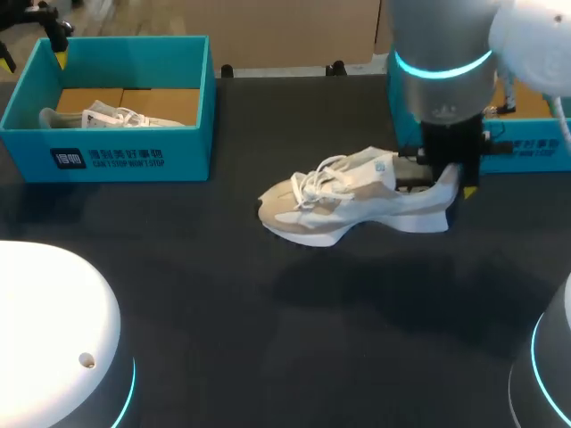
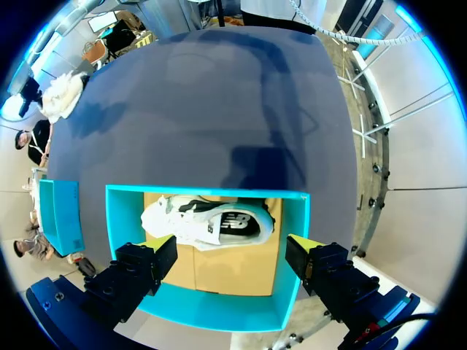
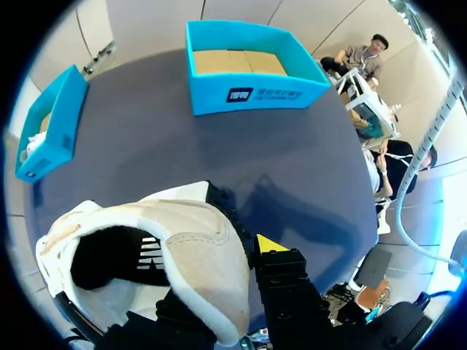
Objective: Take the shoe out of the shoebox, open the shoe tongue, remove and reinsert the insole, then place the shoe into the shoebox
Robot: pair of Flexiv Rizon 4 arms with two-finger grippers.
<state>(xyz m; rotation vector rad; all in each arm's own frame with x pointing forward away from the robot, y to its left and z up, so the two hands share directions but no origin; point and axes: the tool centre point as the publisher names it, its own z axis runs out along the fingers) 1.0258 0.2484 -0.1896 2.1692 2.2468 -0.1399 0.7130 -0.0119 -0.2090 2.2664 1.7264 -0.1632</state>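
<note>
- Dark bench [image 1: 268,339], matte, carrying two teal boxes at its far side, with one shoe held above the middle.
- Shoe [image 1: 352,201]: pale, white-laced, held in the air, out of any box, toe towards my left and heel towards my right. Its sole does not rest on the bench.
- Right claw [image 1: 442,174]: at the heel. One yellow-tipped finger stands outside the heel wall and the other seems to be inside the opening, so the padded collar is pinched between them.
- Left claw [image 2: 232,251]: spread wide, gripping nothing, hanging over the left shoebox [image 1: 116,152] and well apart from the held shoe.
- Second shoe [image 1: 107,116]: standing upright on the cardboard floor of the left shoebox.
- Right shoebox [image 1: 535,152]: just behind the right arm. The right wrist view shows a bare cardboard floor.
- Risk, grip: the hold is on soft collar only. The shoe could pivot about the pinch, drag its toe or slip free.
- Risk, access: a finger inside the opening would sit over the insole's heel end and block its removal.
- Risk, laces: they lie crossed over the tongue and may resist opening it.
- Obstruction: the right shoebox crowds the right arm's rear. The left arm must cross open bench to assist.
</note>
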